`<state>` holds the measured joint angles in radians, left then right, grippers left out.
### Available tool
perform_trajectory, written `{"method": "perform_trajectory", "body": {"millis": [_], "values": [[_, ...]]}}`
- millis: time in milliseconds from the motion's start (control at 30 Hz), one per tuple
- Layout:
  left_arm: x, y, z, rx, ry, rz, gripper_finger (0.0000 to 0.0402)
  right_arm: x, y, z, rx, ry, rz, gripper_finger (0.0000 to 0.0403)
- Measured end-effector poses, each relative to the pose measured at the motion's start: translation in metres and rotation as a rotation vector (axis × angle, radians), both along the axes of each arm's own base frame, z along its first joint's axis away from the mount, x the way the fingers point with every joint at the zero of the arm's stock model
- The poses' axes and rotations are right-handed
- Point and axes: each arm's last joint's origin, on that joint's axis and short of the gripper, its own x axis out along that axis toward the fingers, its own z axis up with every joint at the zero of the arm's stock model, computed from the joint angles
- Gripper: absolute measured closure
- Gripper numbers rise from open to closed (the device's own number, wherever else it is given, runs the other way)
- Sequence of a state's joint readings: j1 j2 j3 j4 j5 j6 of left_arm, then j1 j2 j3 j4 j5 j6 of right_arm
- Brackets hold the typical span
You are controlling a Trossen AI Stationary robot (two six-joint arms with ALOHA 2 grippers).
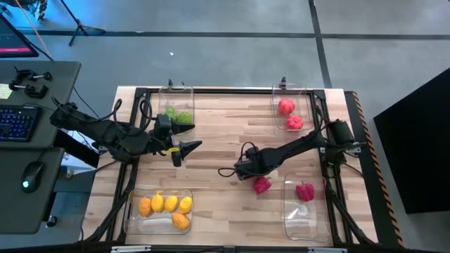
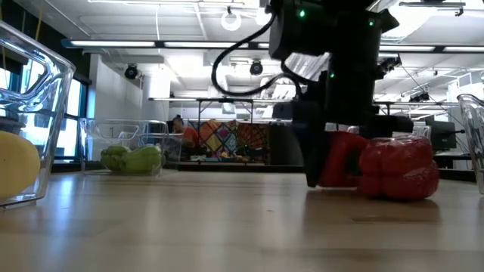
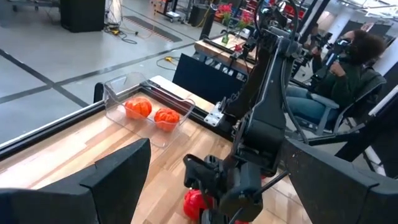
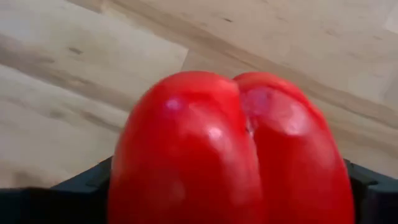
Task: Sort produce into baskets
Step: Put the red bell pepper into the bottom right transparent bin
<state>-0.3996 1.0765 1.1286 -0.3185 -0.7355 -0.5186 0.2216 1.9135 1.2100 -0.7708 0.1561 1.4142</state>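
Note:
A red pepper [image 4: 236,149] lies on the wood table near the middle and also shows in the high view [image 1: 262,185] and the low view [image 2: 398,170]. My right gripper [image 1: 252,176] is down at the table, still open around this pepper. My left gripper [image 1: 188,137] is open and empty above the table's left half, beside the far-left basket [image 1: 176,98], which holds green produce [image 1: 178,116]. The near-left basket [image 1: 133,211] holds several yellow and orange pieces. The far-right basket [image 1: 290,90] holds two red pieces. The near-right basket [image 1: 299,218] holds one red piece [image 1: 305,191]. My right gripper has the red pepper between its two fingers [image 4: 81,186], one on each of its sides [image 4: 124,180]. The fingers point almost straight down. The pepper's underside rests on the table [image 2: 393,198].
A dark frame runs round the table's edge [image 1: 232,90]. Bare wood [image 1: 225,211] lies between the two near baskets. A desk with keyboard and mouse [image 1: 21,140] stands left of the table. A seated person [image 3: 348,68] is in the room beyond the table.

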Motion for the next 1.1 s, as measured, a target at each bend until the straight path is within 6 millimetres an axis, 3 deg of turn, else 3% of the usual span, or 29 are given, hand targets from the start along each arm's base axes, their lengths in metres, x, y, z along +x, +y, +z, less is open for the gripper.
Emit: {"method": "perform_trajectory", "body": {"millis": [67, 133, 267, 367, 500, 633, 767, 900, 1100], "values": [[-0.001, 0.000, 0.000, 0.001, 0.002, -0.001, 0.0051, -0.002, 0.000, 0.009, -0.001, -0.020, 0.005, 0.0098], [-0.002, 0.001, 0.001, 0.004, 0.002, -0.002, 0.0051, -0.005, -0.001, 0.029, -0.030, -0.042, 0.037, 0.0106], [-0.004, 0.002, 0.002, 0.014, 0.002, -0.004, 0.0051, -0.017, -0.004, 0.092, -0.146, -0.129, 0.179, 0.0106], [-0.005, 0.002, 0.002, 0.015, 0.005, -0.004, 0.0051, -0.044, 0.003, 0.137, -0.202, -0.175, 0.310, 0.0106], [-0.005, 0.002, 0.001, 0.015, 0.010, -0.005, 0.0051, -0.092, 0.022, 0.169, -0.125, -0.202, 0.467, 0.0106], [-0.005, 0.002, 0.002, -0.001, 0.003, -0.002, 0.0051, -0.134, 0.050, 0.172, 0.123, -0.154, 0.556, 0.0097], [-0.005, 0.002, 0.002, -0.005, 0.001, -0.001, 0.0051, -0.167, 0.076, 0.164, 0.205, -0.063, 0.508, 0.0059], [-0.005, 0.002, 0.002, -0.025, -0.008, 0.011, 0.0051, -0.186, 0.095, 0.156, 0.223, -0.031, 0.451, 0.0040], [-0.005, 0.003, 0.002, -0.041, -0.015, 0.018, 0.0051, -0.196, 0.103, 0.156, 0.227, -0.027, 0.406, 0.0036]]}}
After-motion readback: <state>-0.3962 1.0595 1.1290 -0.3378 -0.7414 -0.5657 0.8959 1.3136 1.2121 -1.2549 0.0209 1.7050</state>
